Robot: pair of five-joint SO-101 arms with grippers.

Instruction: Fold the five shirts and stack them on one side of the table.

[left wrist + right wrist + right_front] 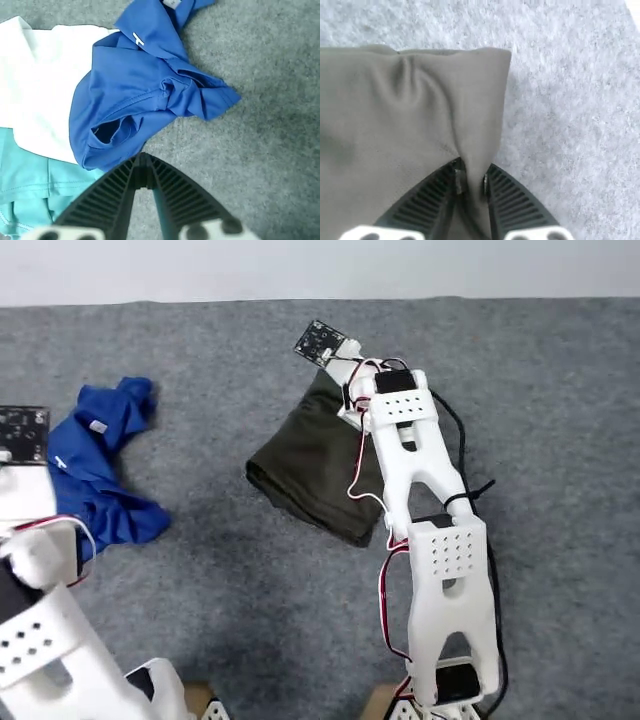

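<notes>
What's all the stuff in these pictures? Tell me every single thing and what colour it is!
olive shirt: one, dark olive, folded, in the middle of the table.
blue shirt: one, blue, crumpled, toward the left edge of the high view, lying partly over the white shirt.
white shirt: one, white, partly under the blue shirt.
teal shirt: one, teal, next to the white shirt.
table cover: one, grey and fuzzy, under everything.
left gripper: one, black fingers, shut on nothing, just off the blue shirt's edge.
right gripper: one, black fingers, shut on a pinch of the olive shirt.
</notes>
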